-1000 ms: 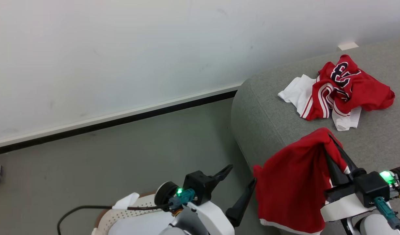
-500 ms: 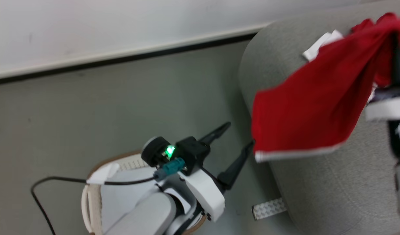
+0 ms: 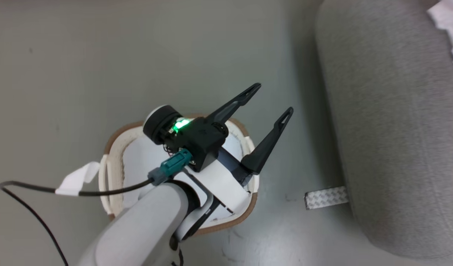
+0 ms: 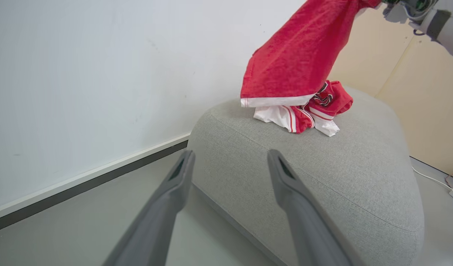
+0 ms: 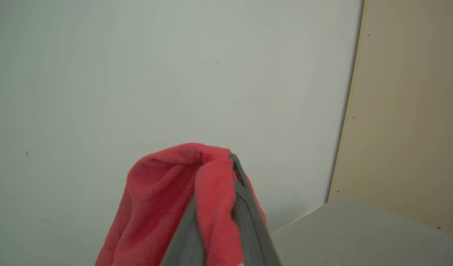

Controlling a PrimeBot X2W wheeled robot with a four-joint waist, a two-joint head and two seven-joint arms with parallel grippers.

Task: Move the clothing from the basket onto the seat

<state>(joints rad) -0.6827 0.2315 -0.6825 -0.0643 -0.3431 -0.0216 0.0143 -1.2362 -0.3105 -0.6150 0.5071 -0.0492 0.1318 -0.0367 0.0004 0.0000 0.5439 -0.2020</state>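
My left gripper (image 3: 273, 99) stands open with nothing between its fingers, just above the white, brown-rimmed basket (image 3: 248, 211), on the floor left of the grey seat (image 3: 381, 122). The basket's inside, where it shows, holds a pale flat pad. In the left wrist view the same gripper (image 4: 230, 162) points at the seat (image 4: 322, 173), where crumpled red-and-white clothing (image 4: 307, 112) lies. Above that pile hangs a red garment (image 4: 296, 59) with a white hem. My right gripper (image 5: 228, 173) is shut on this red garment (image 5: 163, 207), high over the seat (image 5: 359, 229).
A black cable with a white tape tag (image 3: 78, 177) trails left of the basket. A patterned metal strip (image 3: 326, 197) lies on the floor by the seat's base. White wall with dark baseboard (image 4: 100, 177) behind; beige panel (image 4: 422, 92) and a white cable (image 4: 429, 179) at right.
The head camera has tilted down onto the basket. My right gripper has lifted the red garment up out of the head view. The left gripper stays open.
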